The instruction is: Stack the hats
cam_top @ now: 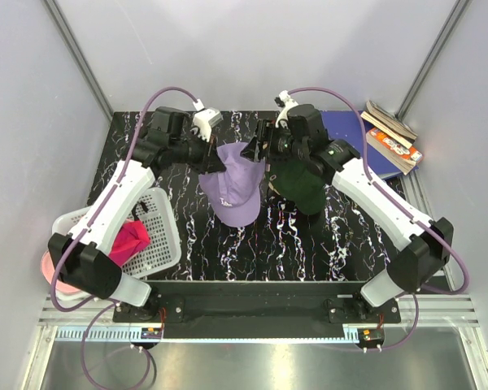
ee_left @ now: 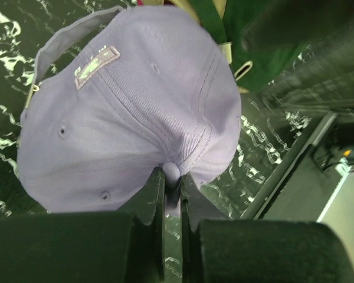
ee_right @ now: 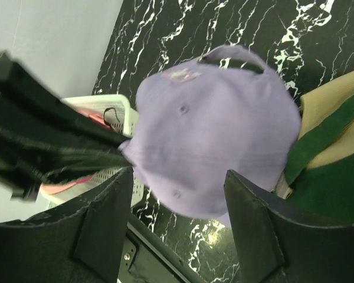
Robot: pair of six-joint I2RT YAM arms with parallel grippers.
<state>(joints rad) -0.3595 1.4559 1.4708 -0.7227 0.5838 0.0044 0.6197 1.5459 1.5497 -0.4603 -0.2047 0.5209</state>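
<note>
Left gripper (ee_left: 172, 174) is clamped down tight, its jaws nearly closed on a fold of fabric at the crown of the lavender cap (ee_left: 130, 112). That cap sits mid-table, brim pointing to the near side; whether it touches the black marbled table (cam_top: 268, 236) I cannot tell. Right gripper (ee_right: 180, 177) is spread wide just beside the cap's far right edge, with nothing gripped between its fingers. Immediately right of the lavender cap lies the dark green cap (cam_top: 301, 185), and the right wrist view shows tan fabric on it. At the near left, a magenta cap (cam_top: 130, 240) rests in the white mesh basket (cam_top: 159, 252). Books (cam_top: 390, 134) are stacked at the far right.
</note>
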